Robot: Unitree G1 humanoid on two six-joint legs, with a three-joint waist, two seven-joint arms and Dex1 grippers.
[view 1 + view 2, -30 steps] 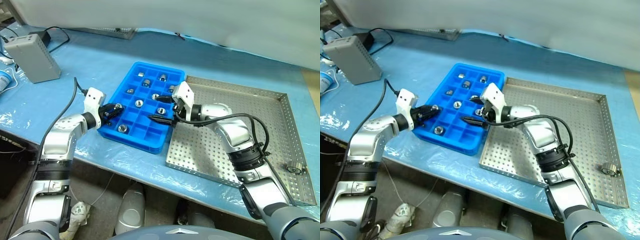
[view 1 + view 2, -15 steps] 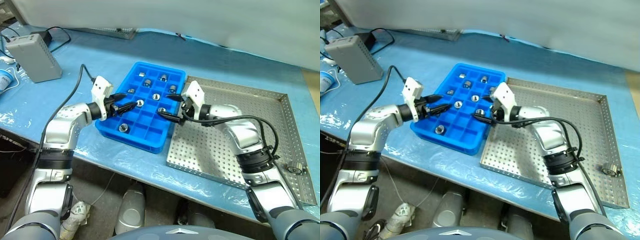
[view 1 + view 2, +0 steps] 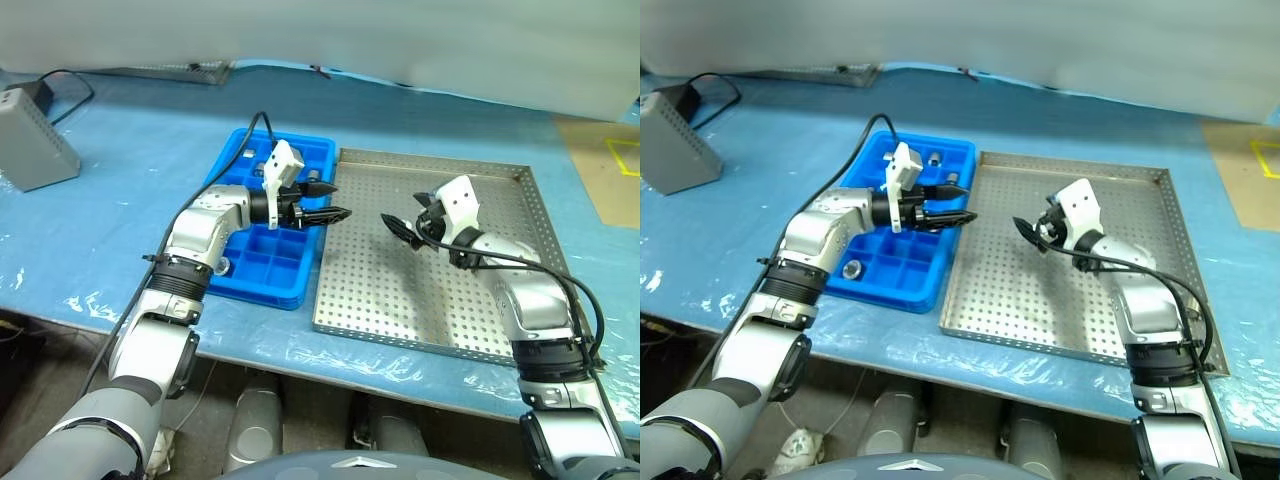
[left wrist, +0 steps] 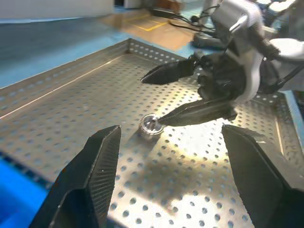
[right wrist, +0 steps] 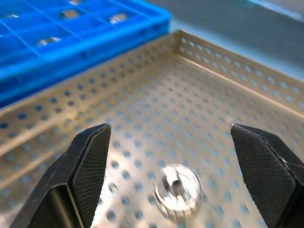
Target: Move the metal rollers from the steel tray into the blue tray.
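The steel tray (image 3: 400, 290) lies right of the blue tray (image 3: 255, 275). My left gripper (image 3: 340, 200) is open and points right, over the seam between the two trays. Facing it over the steel tray is my right gripper (image 3: 400, 212), open as well. One metal roller (image 4: 151, 127) stands on the perforated floor just under the right gripper's lower fingertip (image 4: 166, 118); the right wrist view has it (image 5: 178, 192) between and ahead of that gripper's fingers. Neither gripper holds anything. Other rollers (image 3: 851, 268) (image 5: 118, 19) sit in the blue tray's compartments.
A grey box (image 3: 35, 150) with a black cable stands at the table's far left. Blue sheeting (image 3: 120, 250) covers the table, whose front edge runs close below both trays. A pale sheet (image 3: 350, 35) hangs behind.
The camera has swung right. My left gripper opened wider and moved right across the blue tray to its right edge. My right gripper moved right, off the blue tray, over the steel tray.
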